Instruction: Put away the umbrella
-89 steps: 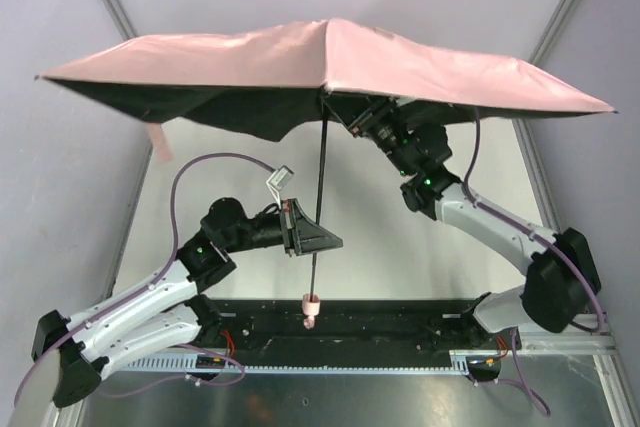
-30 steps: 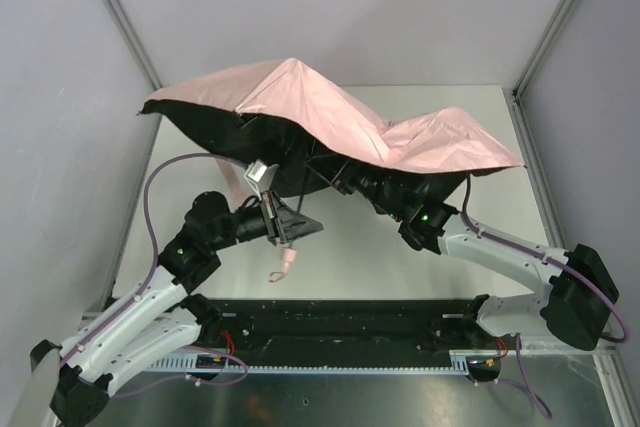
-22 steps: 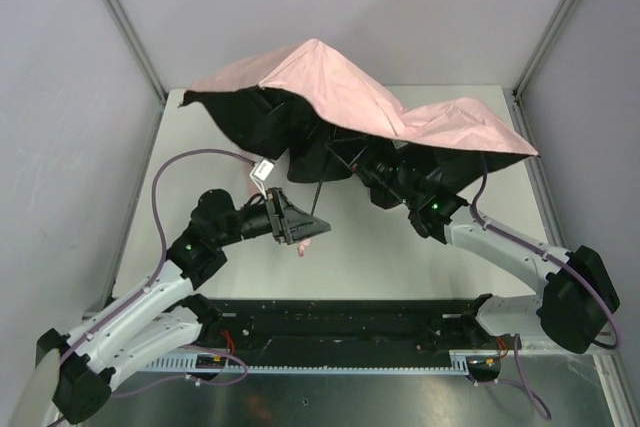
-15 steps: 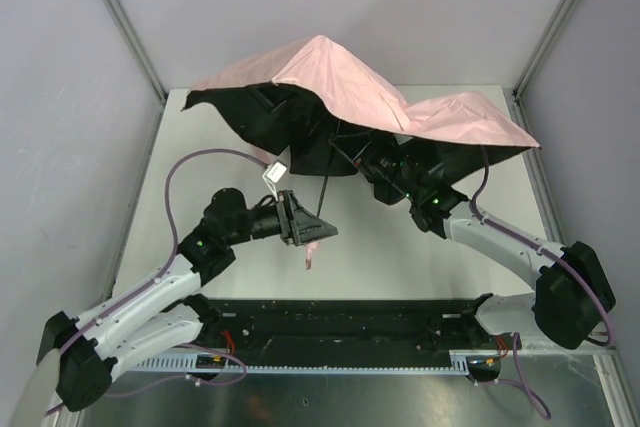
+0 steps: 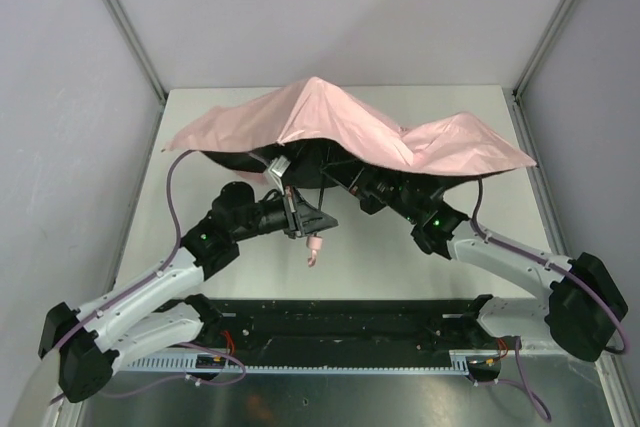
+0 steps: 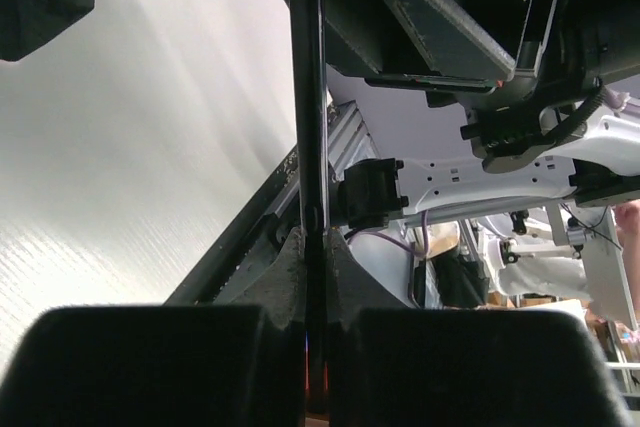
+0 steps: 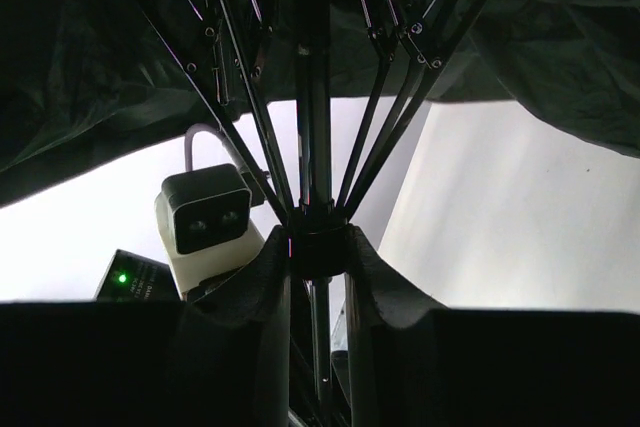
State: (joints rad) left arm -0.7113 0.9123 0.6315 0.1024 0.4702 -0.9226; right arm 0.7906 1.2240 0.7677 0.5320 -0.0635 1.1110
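The umbrella's pale pink canopy (image 5: pixel 350 127) sags half folded over the middle of the table and leaves both wrists in view. Its thin black shaft (image 6: pixel 308 97) runs up between the left gripper's (image 6: pixel 316 239) fingers, which are shut on it. In the top view the left gripper (image 5: pixel 298 217) sits just above the small pink handle (image 5: pixel 314 244), which hangs free. The right gripper (image 7: pixel 318 247) is shut on the black runner (image 7: pixel 318 239), where the dark ribs (image 7: pixel 385 107) fan out. From above, the right gripper (image 5: pixel 362 187) mostly shows below the fabric's edge.
The white table (image 5: pixel 480 197) is bounded by grey walls and aluminium posts (image 5: pixel 565 17). A black rail (image 5: pixel 350 322) with the arm bases runs along the near edge. The left arm's white wrist camera (image 7: pixel 205 212) shows close beside the shaft.
The canopy, fully spread and high three seconds ago, has collapsed and dropped low over the arms. The left gripper briefly opened and shut again on the shaft. The handle is now closer to the left gripper.
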